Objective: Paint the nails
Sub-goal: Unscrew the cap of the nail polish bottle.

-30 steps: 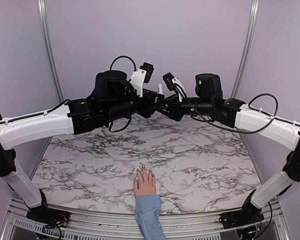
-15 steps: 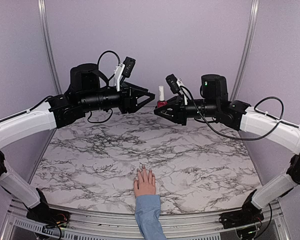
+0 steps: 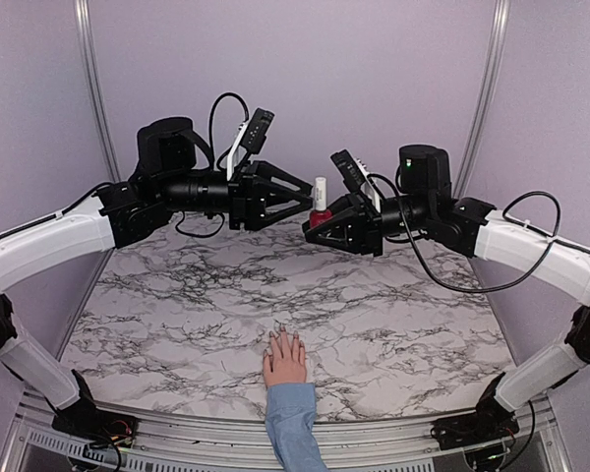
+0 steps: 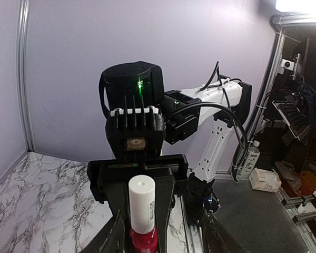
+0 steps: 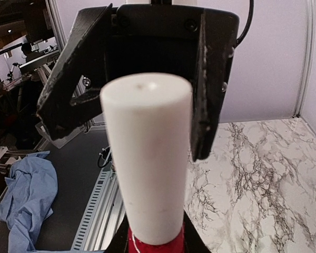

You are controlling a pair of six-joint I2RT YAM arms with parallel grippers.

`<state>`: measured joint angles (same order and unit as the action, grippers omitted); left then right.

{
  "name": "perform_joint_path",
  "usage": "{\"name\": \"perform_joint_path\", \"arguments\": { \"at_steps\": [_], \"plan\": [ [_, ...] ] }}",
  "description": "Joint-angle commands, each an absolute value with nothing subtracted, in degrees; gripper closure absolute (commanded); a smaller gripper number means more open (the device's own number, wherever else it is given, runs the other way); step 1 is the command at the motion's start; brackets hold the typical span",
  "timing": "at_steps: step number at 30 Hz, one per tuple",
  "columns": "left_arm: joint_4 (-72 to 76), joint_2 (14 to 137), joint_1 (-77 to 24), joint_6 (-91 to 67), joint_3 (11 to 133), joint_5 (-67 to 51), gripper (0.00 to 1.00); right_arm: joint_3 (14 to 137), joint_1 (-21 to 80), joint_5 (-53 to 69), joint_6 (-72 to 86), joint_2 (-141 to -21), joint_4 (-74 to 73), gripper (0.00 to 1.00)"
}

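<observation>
Down at the near edge, the pale pink hand point(image 3: 285, 361) lay flat on the marble surface point(image 3: 157, 295), its light blue sleeve point(image 3: 293, 423) trailing back between the arm bases. The nails point(image 3: 282, 337) pointed away from the robot and were too small from above to tell painted from bare. Nothing was anywhere near them.

All the action was further back, well above the surface. The right fingers point(image 4: 166, 200) were clamped on the dark red polish bottle point(image 3: 320, 217), holding it upright with its white cap point(image 3: 320, 189) on top.

And here was the change: a second back the two arms were bunched tight together, and half a second back the left arm had drawn back a little. Now it was in about the same place. The left fingers point(image 5: 210, 84) stood open, one on each side of the cap. The right wrist view showed a gap on both sides, so there was no grip yet.

My read was that the cap was still on and unscrewing came next. No brush was out, so no painting had begun.
</observation>
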<state>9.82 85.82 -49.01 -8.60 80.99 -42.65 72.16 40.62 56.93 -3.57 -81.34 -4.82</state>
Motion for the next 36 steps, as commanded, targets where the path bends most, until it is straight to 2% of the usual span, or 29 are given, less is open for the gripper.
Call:
{"name": "perform_joint_path", "arguments": {
  "at_steps": [1, 10, 20, 29, 36],
  "plan": [
    [11.98, 87.09, -48.89, -8.52, 83.76, -47.43, 0.5, 75.34, 41.4, 61.49, -5.09, -82.25, -6.57, 1.0],
    [11.96, 88.87, -49.16, -8.29, 85.05, -48.63, 0.54, 76.31, 42.46, 62.17, -5.53, -83.36, -7.47, 1.0],
    [11.95, 89.38, -49.21, -8.31, 85.09, -49.78, 0.66, 76.72, 42.92, 62.78, -5.8, -83.9, -7.65, 1.0],
    [11.59, 88.95, -49.14, -8.17, 84.64, -48.6, 0.84, 76.4, 42.68, 61.97, -4.11, -83.76, -6.13, 1.0],
    [10.45, 88.44, -49.22, -8.0, 84.59, -44.53, 0.97, 76.23, 41.69, 55.51, -1.02, -83.66, -5.25, 1.0]
  ]
}}
